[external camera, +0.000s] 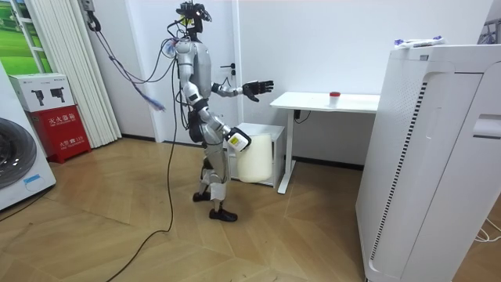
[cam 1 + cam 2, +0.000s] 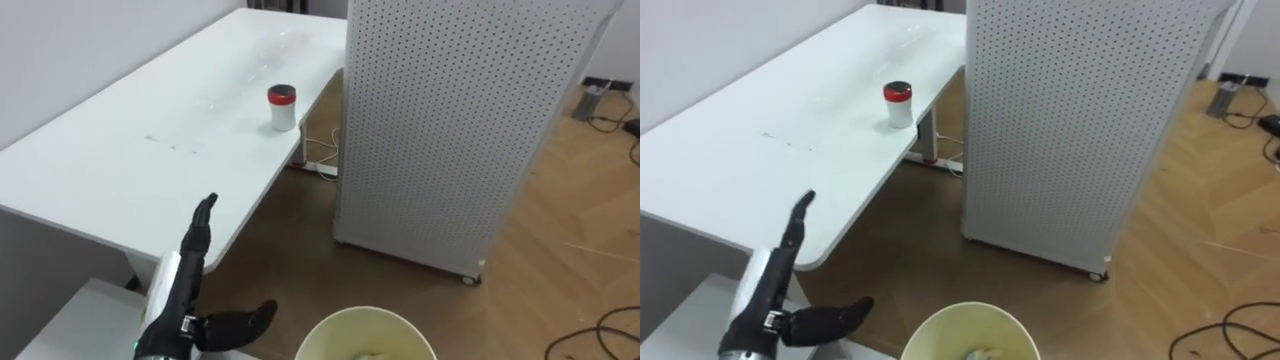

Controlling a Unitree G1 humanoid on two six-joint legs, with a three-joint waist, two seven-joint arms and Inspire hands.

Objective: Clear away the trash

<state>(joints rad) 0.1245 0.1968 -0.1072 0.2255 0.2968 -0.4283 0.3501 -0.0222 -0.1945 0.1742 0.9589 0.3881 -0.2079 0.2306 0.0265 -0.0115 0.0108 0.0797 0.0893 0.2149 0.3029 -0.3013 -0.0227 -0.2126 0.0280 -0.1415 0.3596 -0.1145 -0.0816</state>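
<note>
Red-lidded cup (image 2: pixel 282 108) seen upright on the far table (image 2: pixel 120 160), near its right edge, left hand (image 2: pixel 185 285) held well short at the near edge, fingers straight, thumb spread, bin (image 2: pixel 365 312) nearest, right hand (image 1: pixel 237 141) lowered beside it, grip not to be told, perforated cabinet (image 2: pixel 450 130) right.

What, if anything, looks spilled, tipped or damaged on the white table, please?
Nothing stands out: the red-lidded container stands upright on the table, with no spill around it; only a few faint dark specks mark the tabletop.

White desk (image 2: pixel 120 170); perforated white cabinet (image 2: pixel 440 130)
</note>
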